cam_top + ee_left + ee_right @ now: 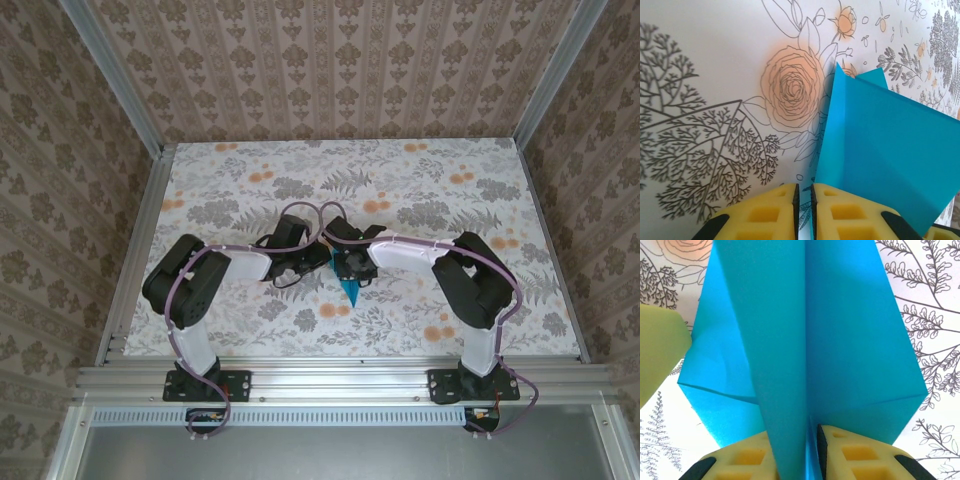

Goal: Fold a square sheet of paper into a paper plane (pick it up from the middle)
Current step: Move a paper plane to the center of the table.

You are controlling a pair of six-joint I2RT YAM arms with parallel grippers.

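The teal-blue sheet of paper [840, 340] is folded along a centre crease into a pointed paper plane shape, with flaps spreading to both sides. My right gripper [809, 432] is part open around that crease from above. From overhead the paper [349, 291] hangs below both grippers, point toward the near edge. My left gripper [804, 186] stands just beside the paper [890, 150], its jaws a narrow gap apart with the table showing between them. The sheet's edge lies against its right pad [814, 192]. From overhead the left gripper [305, 265] and right gripper [350, 270] meet at the table's middle.
The floral tablecloth [450, 200] covers the whole table, walled in by patterned panels and aluminium rails [330, 375] along the near edge. A blurred yellow finger [660, 355] of the left gripper sits close to the paper's left flap.
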